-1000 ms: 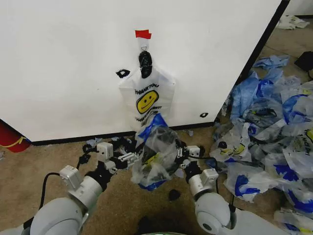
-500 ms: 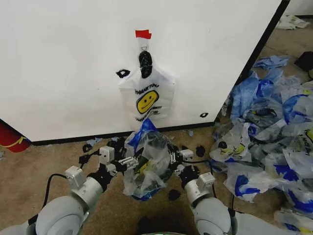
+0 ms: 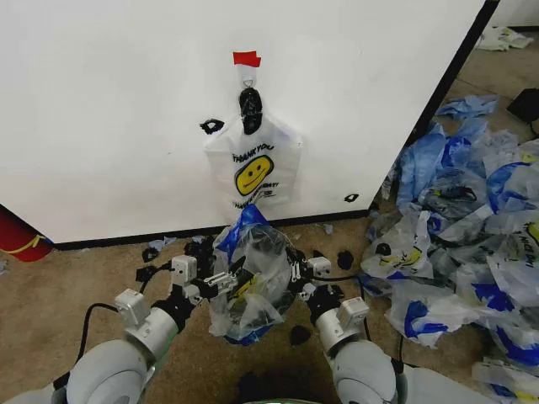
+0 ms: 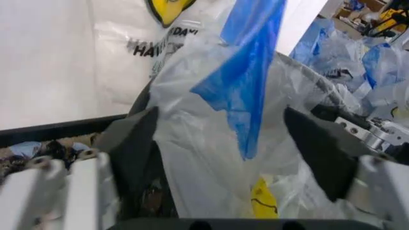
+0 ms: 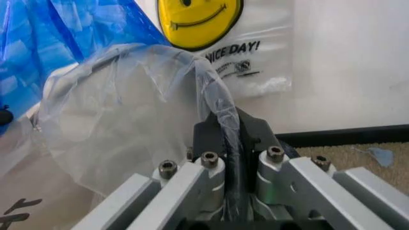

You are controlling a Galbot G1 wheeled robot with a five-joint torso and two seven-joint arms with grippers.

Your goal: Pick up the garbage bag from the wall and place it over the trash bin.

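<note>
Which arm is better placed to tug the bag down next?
Probably the right gripper: its fingers are pinched shut on the garbage bag's edge. The left gripper's fingers stand apart, the bag hanging loose between them.

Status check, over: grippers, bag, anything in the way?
Left gripper open, jaws either side of the bag. Right gripper shut on its rim. Bag low before the wall. Loose bags heaped right.

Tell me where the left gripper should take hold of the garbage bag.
Probably the upper edge of the garbage bag on the robot's left, approached from that side. The right gripper pinches the opposite edge, and slack film hangs between the open jaws of the left gripper, so a fold lies ready.
</note>
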